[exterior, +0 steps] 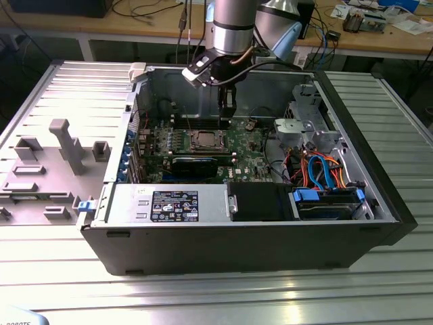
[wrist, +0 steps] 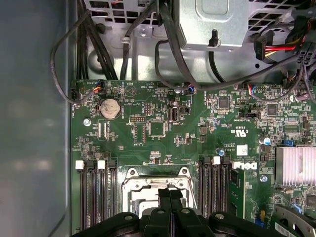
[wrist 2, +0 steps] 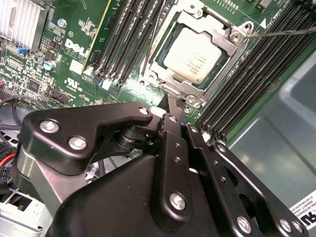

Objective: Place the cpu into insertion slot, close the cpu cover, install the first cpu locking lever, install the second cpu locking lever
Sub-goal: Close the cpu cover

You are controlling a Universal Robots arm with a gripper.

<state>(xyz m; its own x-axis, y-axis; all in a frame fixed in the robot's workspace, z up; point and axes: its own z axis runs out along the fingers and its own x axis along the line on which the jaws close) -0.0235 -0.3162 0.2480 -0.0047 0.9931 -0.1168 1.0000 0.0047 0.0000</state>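
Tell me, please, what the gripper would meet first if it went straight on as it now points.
Probably the rim of the cpu cover, right ahead of the gripper, though depth is unclear.

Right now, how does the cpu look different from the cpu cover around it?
The cpu is a solid plate with a dull, pale top; the cpu cover is an open frame with a large window, and it looks shinier. The cpu sits in the middle, while the cpu cover lies down around its edges. Both are square, metal and lie flat on the green board.
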